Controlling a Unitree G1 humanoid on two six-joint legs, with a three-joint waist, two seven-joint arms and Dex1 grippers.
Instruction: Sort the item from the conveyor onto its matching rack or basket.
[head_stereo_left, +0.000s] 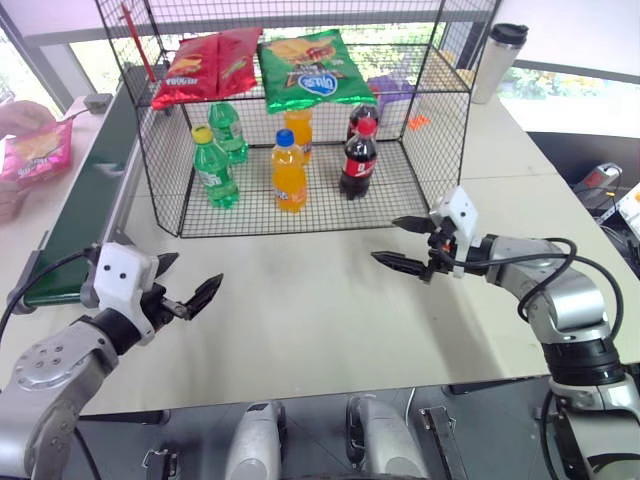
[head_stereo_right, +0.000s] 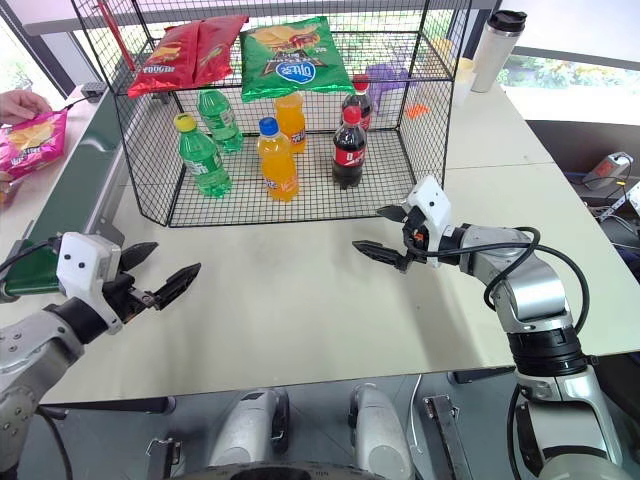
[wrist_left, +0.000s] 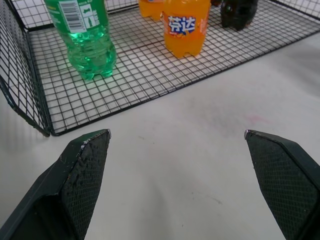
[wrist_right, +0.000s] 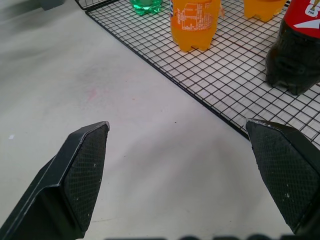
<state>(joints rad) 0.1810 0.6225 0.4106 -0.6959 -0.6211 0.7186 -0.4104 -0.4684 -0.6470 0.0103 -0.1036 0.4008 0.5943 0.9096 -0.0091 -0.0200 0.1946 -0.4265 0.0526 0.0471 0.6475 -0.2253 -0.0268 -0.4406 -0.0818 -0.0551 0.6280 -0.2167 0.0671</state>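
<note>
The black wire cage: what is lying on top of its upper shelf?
On the upper shelf of the black wire cage lie two red chip bags and a green chip bag. A purple item behind them is partly covered and unclear.

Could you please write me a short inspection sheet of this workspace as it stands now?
Surface: pale table, bare between the grippers.
Job's things: pink chip bag at the conveyor's far end, in a person's hand; wire rack holds red bags and green bag on its upper shelf, bottles below.
Clutter: tumbler to the right of the rack.
Grippers: left gripper and right gripper open, empty, above the table.
Cables: black cable looped along the right arm.
Surroundings: windows behind.
</note>
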